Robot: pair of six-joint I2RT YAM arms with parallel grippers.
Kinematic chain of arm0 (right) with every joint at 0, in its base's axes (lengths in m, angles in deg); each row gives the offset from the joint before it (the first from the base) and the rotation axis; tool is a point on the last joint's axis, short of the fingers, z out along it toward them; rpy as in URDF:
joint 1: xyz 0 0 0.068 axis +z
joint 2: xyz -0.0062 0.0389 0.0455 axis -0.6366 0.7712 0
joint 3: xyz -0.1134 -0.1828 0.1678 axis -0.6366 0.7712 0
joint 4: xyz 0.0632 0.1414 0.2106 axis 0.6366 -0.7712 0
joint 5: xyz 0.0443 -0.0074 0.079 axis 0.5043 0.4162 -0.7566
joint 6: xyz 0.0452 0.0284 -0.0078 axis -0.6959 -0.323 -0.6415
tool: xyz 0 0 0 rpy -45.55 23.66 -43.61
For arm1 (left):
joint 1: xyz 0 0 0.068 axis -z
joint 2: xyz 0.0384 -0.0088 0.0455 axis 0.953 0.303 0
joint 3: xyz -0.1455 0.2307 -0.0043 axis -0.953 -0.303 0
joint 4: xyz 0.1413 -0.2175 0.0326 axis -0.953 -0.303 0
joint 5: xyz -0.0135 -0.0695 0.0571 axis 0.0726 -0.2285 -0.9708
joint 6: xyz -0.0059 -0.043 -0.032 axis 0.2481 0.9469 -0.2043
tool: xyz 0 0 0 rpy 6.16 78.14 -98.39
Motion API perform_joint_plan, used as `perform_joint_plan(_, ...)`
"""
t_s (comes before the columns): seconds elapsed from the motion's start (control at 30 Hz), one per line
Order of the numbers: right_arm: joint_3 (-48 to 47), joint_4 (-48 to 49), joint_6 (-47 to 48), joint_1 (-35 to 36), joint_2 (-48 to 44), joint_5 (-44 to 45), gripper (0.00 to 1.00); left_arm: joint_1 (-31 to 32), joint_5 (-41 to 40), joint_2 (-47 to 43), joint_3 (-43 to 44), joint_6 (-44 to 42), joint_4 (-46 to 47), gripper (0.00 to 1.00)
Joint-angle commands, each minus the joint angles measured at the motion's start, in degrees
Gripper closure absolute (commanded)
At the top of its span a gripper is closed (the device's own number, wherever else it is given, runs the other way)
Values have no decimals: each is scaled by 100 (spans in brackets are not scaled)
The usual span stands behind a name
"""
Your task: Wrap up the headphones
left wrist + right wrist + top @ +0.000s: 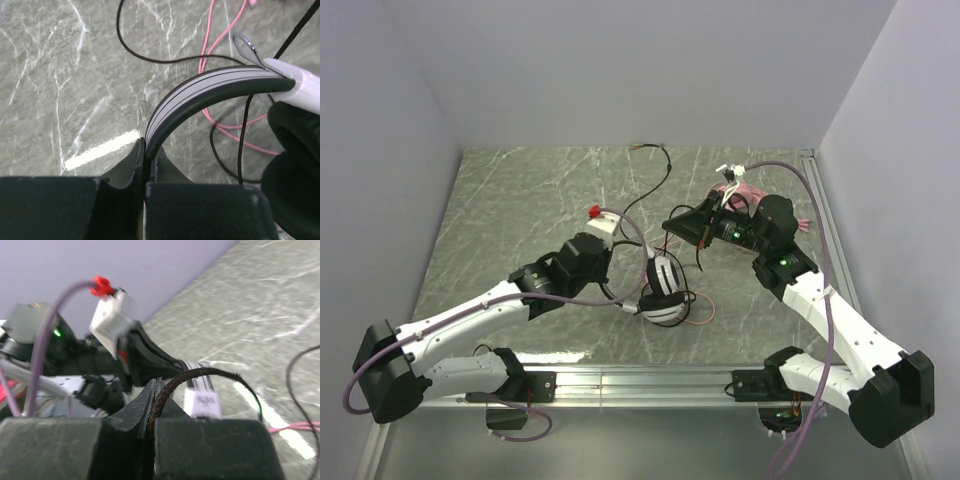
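3 pale walls (620, 70), grey marbled table (500, 200), black-white headset (665, 285) central.

Pink headset (726, 188) mostly behind right arm (820, 300) (top view), ear cushion (295, 160) cropped

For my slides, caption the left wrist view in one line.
Left jaws shut on the black-and-white headset's headband; black cable and pink cable sprawl across the marbled table.

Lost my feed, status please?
Left gripper shut on black-and-white headset band. Right gripper shut on black cable. Pink cable lying under headset.
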Motion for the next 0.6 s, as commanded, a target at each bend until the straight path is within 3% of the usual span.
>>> perform_joint_plan(0.0, -19, 891, -485, -69, 115, -777, 100, 319, -573, 261, 420, -60, 554, 100)
perform_joint_plan(0.2, -90, 1120, -757, -60, 283, -1305, 100, 495, -1136, 780, 491, -148, 905, 100)
perform_joint_plan(0.37, -142, 1024, -872, -69, 20, -1490, 100, 469, -2321, 1474, 1167, -201, 343, 100)
perform_joint_plan(0.57, -177, 936, -1021, 1, -429, -1604, 100, 135, -2025, 1712, 1818, -429, 280, 100)
